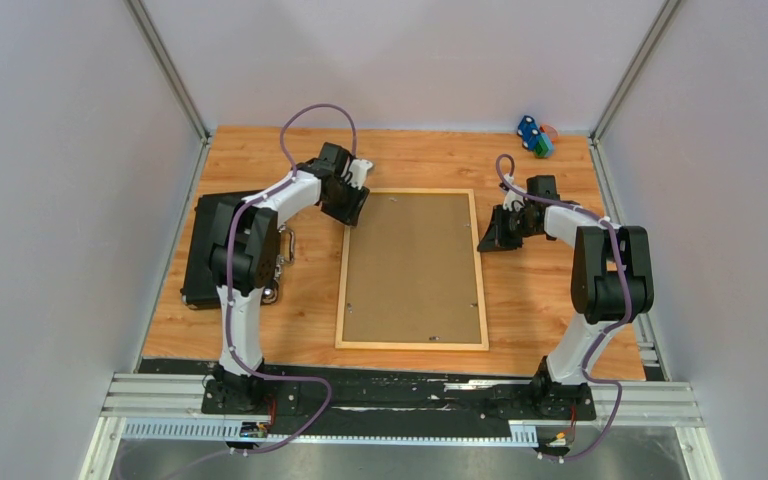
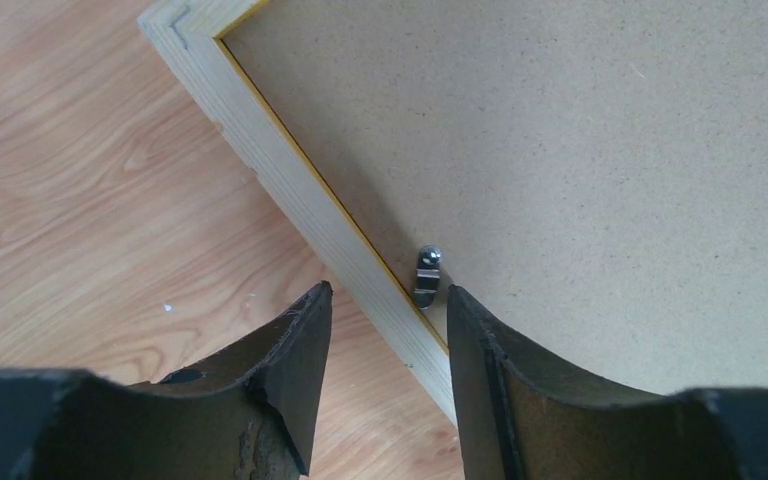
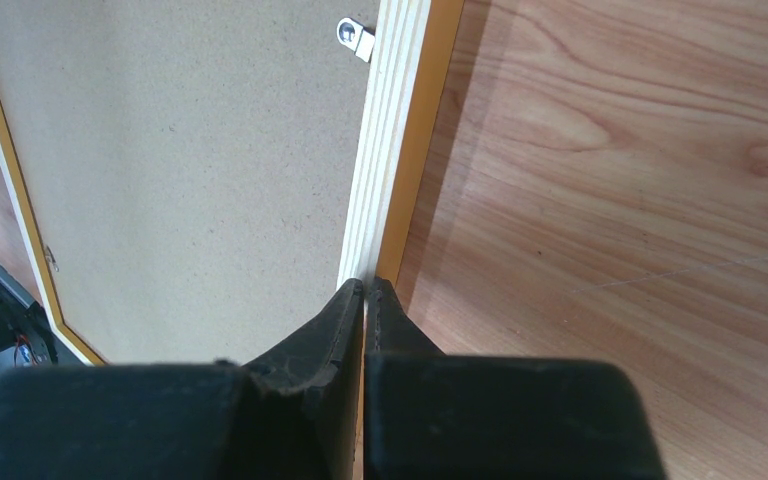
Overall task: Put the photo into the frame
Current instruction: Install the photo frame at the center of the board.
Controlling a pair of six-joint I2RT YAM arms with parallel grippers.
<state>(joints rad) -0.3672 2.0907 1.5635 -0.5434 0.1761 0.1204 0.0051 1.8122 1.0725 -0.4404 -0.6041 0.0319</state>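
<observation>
The light wood frame [image 1: 412,345] lies face down in the middle of the table, with the plain brown backing board [image 1: 412,270] filling it. The photo is hidden. My left gripper [image 1: 352,212] is open at the frame's left rail near the far corner. In the left wrist view its jaws [image 2: 388,295] straddle the rail [image 2: 280,160] just below a small metal tab [image 2: 428,276]. My right gripper [image 1: 487,238] is shut and empty, its tips [image 3: 370,283] over the right rail [image 3: 390,150].
A black rectangular case [image 1: 215,250] lies at the left, under the left arm. A small blue and green object [image 1: 534,135] sits at the back right corner. Another metal tab [image 3: 354,36] sits on the backing board [image 3: 190,170] by the right rail. Walls enclose three sides.
</observation>
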